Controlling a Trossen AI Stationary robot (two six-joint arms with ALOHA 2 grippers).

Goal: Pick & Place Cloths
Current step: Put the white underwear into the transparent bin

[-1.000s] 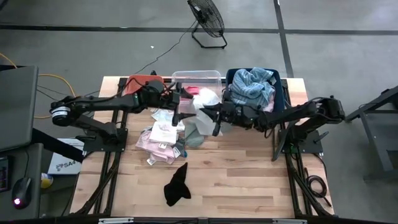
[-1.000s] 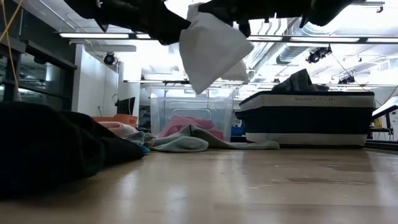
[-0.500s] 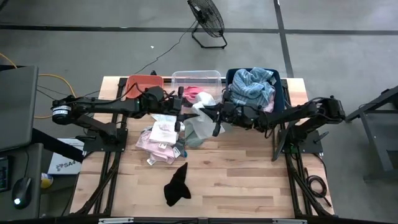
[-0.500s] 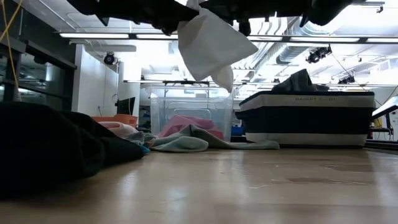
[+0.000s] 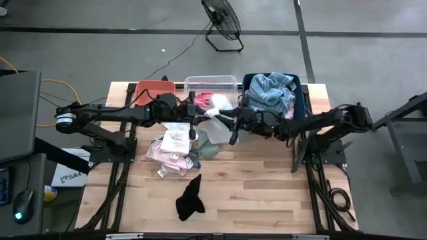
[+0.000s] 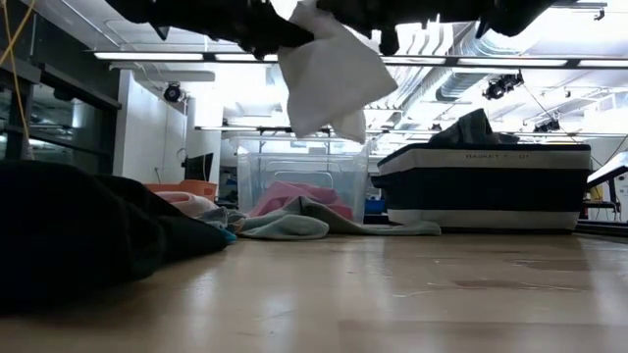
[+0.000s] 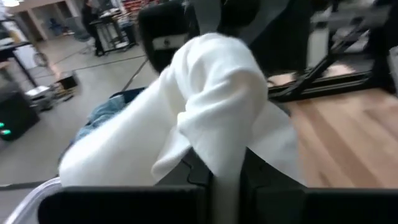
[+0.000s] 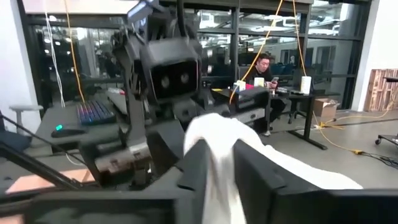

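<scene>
A white cloth [image 5: 215,124] hangs in the air between my two grippers, in front of the clear bin [image 5: 211,83]; the low view shows it as a loose white bundle [image 6: 329,74] high above the table. My left gripper [image 5: 198,123] reaches in level from the table's left and is shut on it. My right gripper [image 5: 227,124] comes level from the right, starting to open on it. Under them on the table lie pale pink and white cloths [image 5: 172,148] and an olive green cloth [image 5: 208,149]. A small black cloth [image 5: 189,200] lies nearer the front edge. My left gripper pinches a bunched fold of the white cloth [image 7: 227,155] between its two fingers, coming level from the table's left. The cloth bulges above and beyond the fingers, clear of the table. My right gripper has another fold of the same cloth [image 8: 219,155] between its two fingers, coming level from the table's right. The cloth drapes over one finger [image 8: 255,171].
Three bins stand along the far edge: an orange bin [image 5: 151,87], the clear bin holding a pink cloth [image 5: 212,101], and a dark blue bin [image 5: 303,100] heaped with a blue-striped cloth [image 5: 272,92]. Bare wood lies at the front right [image 5: 267,193].
My left gripper has moved toward the table's right, up to the white cloth held by my right gripper, and has shut from wide open onto it. The cloth's hanging corner has drawn up into a shorter bundle.
</scene>
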